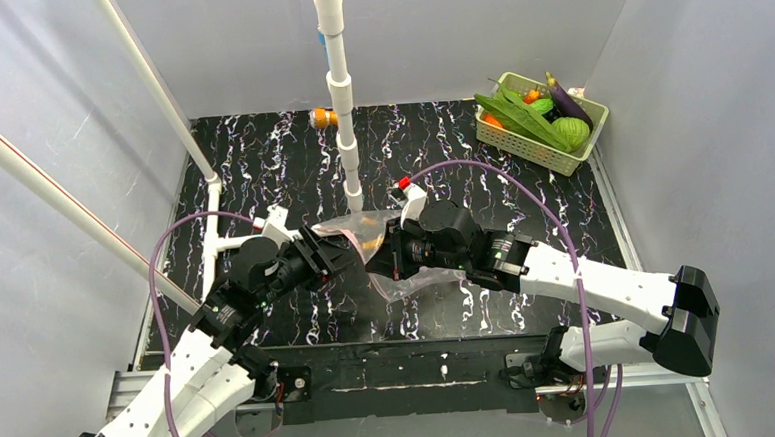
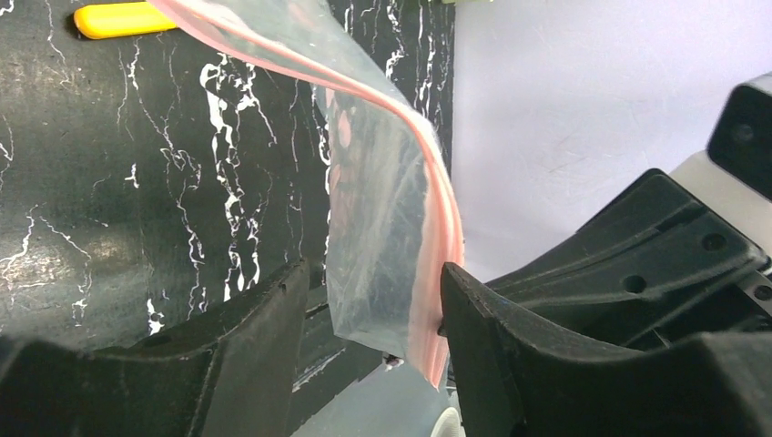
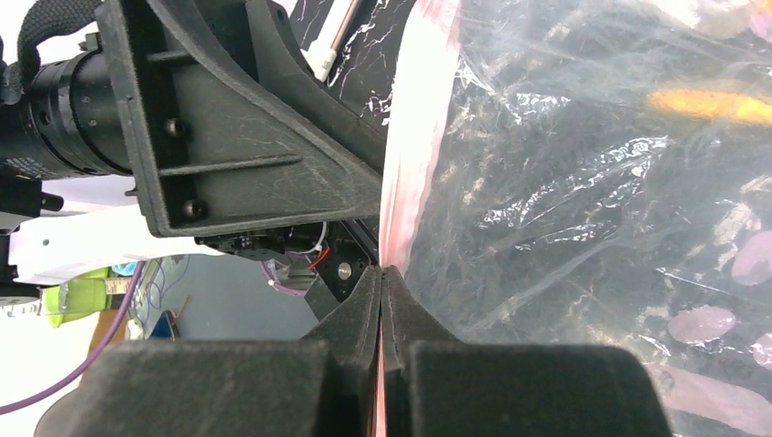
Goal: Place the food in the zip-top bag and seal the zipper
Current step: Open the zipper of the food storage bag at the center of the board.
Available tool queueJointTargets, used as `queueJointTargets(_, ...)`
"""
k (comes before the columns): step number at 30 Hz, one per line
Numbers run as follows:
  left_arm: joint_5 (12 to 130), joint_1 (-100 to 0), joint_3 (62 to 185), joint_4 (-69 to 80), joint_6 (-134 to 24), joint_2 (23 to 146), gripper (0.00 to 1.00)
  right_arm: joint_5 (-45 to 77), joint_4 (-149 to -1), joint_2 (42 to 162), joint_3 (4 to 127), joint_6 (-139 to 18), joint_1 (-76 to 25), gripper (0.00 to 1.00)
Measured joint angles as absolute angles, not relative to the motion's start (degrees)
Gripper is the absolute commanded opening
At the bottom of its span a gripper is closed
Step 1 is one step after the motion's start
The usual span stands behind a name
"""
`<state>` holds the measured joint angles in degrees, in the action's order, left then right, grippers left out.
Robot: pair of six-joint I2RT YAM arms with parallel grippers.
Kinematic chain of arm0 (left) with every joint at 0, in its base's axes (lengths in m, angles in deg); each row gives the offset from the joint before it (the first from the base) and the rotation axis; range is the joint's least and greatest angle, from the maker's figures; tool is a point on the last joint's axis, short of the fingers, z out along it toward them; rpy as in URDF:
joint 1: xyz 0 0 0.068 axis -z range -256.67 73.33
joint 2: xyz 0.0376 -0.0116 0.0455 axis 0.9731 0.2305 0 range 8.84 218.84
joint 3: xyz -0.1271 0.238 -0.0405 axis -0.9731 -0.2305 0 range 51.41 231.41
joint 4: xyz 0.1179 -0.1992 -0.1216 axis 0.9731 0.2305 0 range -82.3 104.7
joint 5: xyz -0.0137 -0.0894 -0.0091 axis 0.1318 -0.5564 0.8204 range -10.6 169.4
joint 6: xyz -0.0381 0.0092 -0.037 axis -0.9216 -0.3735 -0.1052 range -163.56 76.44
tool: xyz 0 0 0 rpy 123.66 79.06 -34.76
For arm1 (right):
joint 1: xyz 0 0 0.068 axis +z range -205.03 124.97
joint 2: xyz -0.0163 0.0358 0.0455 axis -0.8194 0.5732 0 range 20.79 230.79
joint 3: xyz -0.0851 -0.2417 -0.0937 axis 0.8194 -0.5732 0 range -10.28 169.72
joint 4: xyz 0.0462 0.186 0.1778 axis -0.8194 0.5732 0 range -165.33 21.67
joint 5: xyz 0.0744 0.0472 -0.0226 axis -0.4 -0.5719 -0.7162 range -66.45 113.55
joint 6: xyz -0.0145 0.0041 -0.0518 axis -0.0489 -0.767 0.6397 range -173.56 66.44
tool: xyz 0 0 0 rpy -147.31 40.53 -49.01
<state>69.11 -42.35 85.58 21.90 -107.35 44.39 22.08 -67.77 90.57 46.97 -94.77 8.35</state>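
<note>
The clear, pink-dotted zip-top bag hangs between my two grippers over the middle of the black mat. My right gripper is shut on its pink zipper strip, as the right wrist view shows. My left gripper is open. A corner of the bag and its zipper hang between the jaws, and the strip touches the right finger. The food sits in the pale green basket at the far right: green leafy pieces, a melon, an eggplant and an orange ball.
A white pipe post stands just behind the bag. A yellow-orange screwdriver handle lies at the mat's far edge and another yellow thing shows in the left wrist view. White slanted pipes line the left side.
</note>
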Motion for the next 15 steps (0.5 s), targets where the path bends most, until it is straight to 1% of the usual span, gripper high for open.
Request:
queueJointTargets(7,69.1,-42.3,85.6,22.1,-107.7,42.2,0.57,22.0,-67.8,90.6,46.9,-94.9,8.3,0.01)
queueJointTargets(15,69.0,-42.3,85.6,21.9,-107.7,44.3,0.53,22.0,-67.9,90.6,46.9,-95.0,8.3,0.01)
